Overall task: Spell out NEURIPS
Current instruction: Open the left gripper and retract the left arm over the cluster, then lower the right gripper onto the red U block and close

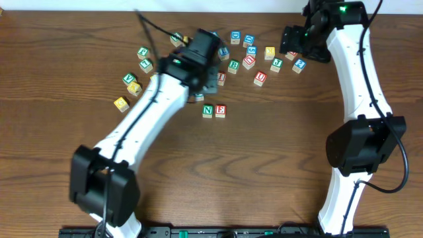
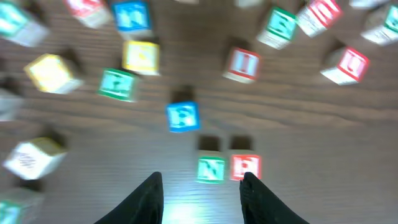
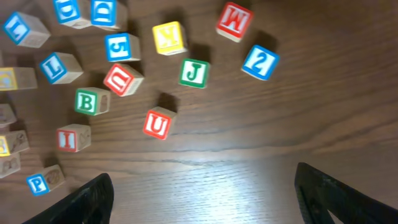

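A green N cube [image 1: 208,110] and a red E cube [image 1: 220,110] sit side by side in front of the scattered cubes. In the blurred left wrist view, the N [image 2: 211,169] and E [image 2: 246,167] lie just beyond my left gripper [image 2: 202,180], which hovers above them with its jaws apart and nothing between them. A blue cube [image 2: 183,116] lies behind the N. A red I [image 3: 73,138], a red U [image 3: 157,124] and a blue P [image 3: 38,182] lie to the left of my right gripper [image 3: 204,174], which is wide open and empty. I cannot pick out an R.
Other letter cubes are spread along the back: green B [image 3: 89,102], green J [image 3: 193,73], blue 2 [image 3: 259,61], red M [image 3: 234,20]. Yellow and green cubes [image 1: 132,84] lie left of the left arm [image 1: 158,99]. The right arm [image 1: 357,73] stands at the right.
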`<action>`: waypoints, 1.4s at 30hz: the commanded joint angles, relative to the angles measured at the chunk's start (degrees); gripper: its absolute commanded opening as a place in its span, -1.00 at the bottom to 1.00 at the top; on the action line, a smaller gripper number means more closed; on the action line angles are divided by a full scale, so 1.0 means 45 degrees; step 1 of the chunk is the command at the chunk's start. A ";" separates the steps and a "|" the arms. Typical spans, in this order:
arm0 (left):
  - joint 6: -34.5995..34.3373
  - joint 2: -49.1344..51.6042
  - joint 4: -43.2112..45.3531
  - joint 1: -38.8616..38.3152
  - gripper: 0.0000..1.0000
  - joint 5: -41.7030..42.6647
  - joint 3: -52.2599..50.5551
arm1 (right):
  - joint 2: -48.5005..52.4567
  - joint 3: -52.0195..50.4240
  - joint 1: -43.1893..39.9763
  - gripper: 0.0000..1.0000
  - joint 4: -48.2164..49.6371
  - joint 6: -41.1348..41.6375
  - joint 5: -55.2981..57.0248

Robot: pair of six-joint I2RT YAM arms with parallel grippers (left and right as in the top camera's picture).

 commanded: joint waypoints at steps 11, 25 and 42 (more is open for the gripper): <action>0.1666 -0.0500 -0.0865 0.2939 -0.20 -0.0199 0.0253 | -0.0146 0.0136 0.1394 0.72 0.0942 0.0403 0.0078; 0.1661 -0.0466 -0.0826 0.3512 -0.20 -0.0199 0.0248 | 0.0423 0.0131 0.1923 0.66 0.1239 0.0792 0.0068; 0.1656 -0.0466 -0.0821 0.3512 -0.20 -0.0199 0.0102 | 0.1462 0.0126 0.2040 0.55 0.1307 0.2351 0.0413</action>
